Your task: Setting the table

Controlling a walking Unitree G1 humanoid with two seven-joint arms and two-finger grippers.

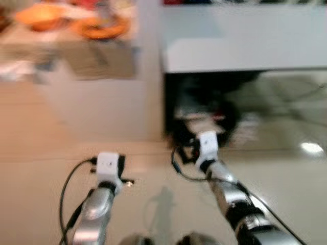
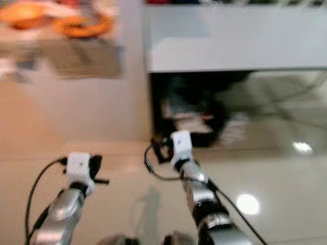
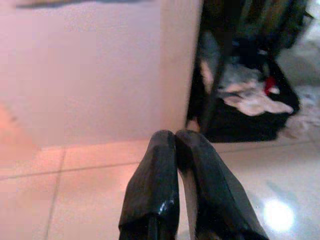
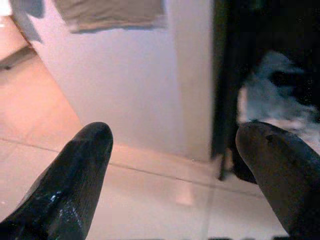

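Note:
The head views are blurred. An orange bowl (image 1: 40,15) and an orange dish (image 1: 101,27) sit on a table top (image 1: 20,38) at the far left, with a brownish cloth (image 1: 99,61) hanging over its edge. Both arms reach forward low above the tiled floor. My left arm (image 1: 108,168) is in front of the table's white side panel (image 1: 102,107). In its wrist view, my left gripper (image 3: 175,137) is shut with nothing held. My right arm (image 1: 207,148) points at the dark gap beside the panel. My right gripper (image 4: 175,135) is open and empty.
A white counter (image 1: 240,41) spans the upper right. Under it is a dark recess holding a black bag with crumpled clothes (image 3: 250,102). Glossy beige floor tiles (image 1: 286,173) with light glare lie to the right and in front.

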